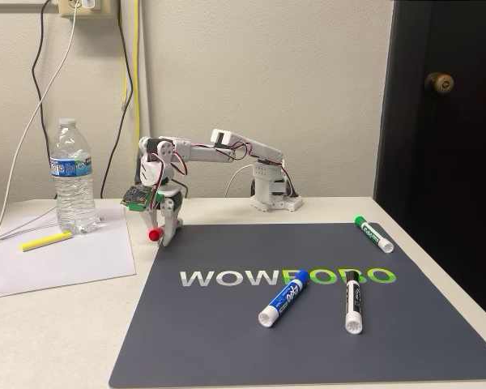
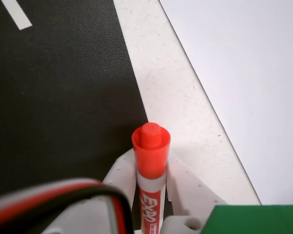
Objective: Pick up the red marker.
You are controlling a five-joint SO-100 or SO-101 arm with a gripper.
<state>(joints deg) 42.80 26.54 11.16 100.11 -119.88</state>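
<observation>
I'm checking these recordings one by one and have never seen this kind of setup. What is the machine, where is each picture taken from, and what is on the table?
The white machine is a small robot arm bolted to a table. One camera stands in front of the table; the other rides on the arm's wrist and looks down past its pincer. The pincer is shut on the red marker, cap end out, at the corner of the dark mat. On the mat lie a blue marker, a black marker and a green marker. Left of it are a sheet of paper, a yellow highlighter and a water bottle.
</observation>
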